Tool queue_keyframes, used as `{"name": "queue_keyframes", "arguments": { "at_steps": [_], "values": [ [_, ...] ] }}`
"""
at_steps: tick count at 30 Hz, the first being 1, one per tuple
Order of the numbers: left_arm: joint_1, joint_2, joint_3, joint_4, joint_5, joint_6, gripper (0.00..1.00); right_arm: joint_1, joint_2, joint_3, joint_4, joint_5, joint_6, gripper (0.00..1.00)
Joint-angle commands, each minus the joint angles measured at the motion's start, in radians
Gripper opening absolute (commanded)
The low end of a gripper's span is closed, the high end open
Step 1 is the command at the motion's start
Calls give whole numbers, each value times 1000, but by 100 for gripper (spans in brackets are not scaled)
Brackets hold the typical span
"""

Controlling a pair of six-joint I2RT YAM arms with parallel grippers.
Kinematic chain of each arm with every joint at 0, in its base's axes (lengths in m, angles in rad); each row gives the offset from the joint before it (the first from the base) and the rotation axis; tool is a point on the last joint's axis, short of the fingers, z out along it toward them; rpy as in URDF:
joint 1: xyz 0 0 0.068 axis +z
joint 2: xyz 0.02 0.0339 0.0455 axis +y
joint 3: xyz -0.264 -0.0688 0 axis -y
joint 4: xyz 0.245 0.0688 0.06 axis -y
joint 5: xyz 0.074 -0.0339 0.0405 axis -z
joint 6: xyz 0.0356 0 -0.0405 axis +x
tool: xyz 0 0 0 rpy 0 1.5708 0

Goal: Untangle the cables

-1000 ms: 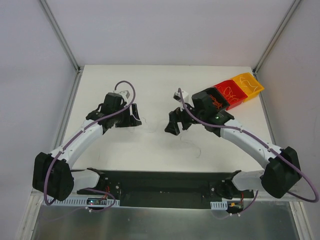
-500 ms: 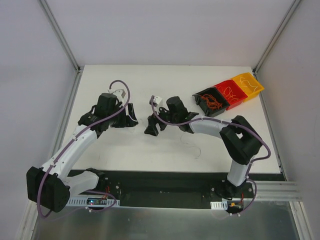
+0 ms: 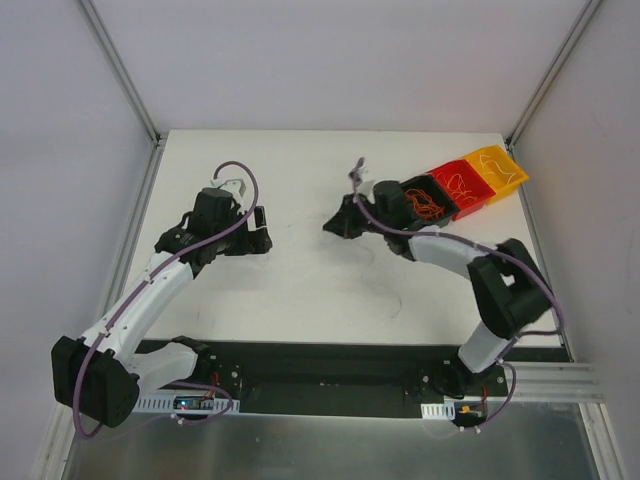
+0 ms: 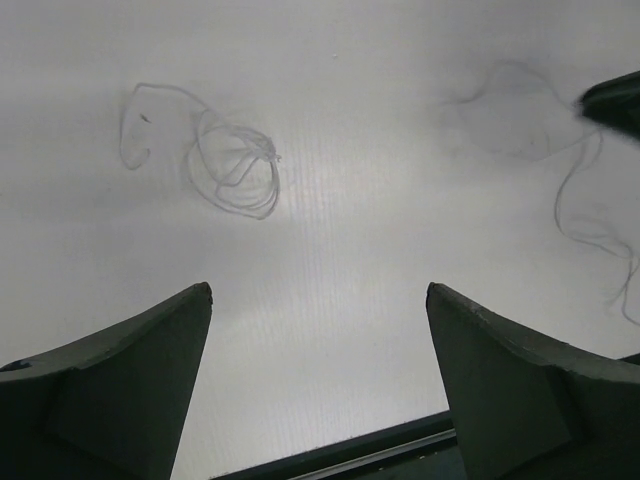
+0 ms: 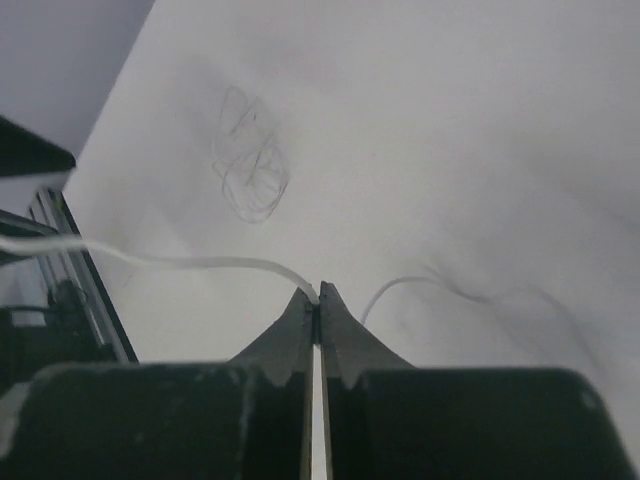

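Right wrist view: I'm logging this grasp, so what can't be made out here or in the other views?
- Right wrist: the thin whitish wire strand pinched between the shut right fingers runs off the left edge, so its end is unseen.
- Top external: that strand is too thin to trace over the white table.
- Left wrist: a faint grey strand is blurred and leaves the right edge.
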Motion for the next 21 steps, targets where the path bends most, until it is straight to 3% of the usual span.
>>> {"name": "queue_keyframes", "arguments": {
  "at_steps": [1, 6, 9, 12, 21],
  "values": [
    [-1, -1, -39, -8, -117, -44, 88, -191, -264, -17, -92, -35, 244, 0],
    [17, -4, -74, 6, -176, -102, 93, -341, -421, -2, -267, -181, 311, 0],
    [23, -27, -82, 9, -170, -114, 92, -354, -418, 109, -525, -273, 193, 0],
    [23, -58, -62, 11, -154, -92, 92, -346, -412, 129, -647, -357, 136, 0],
    [23, -41, 58, 8, 28, -33, 91, -286, -508, 39, -982, -130, 21, 0]
  ]
}}
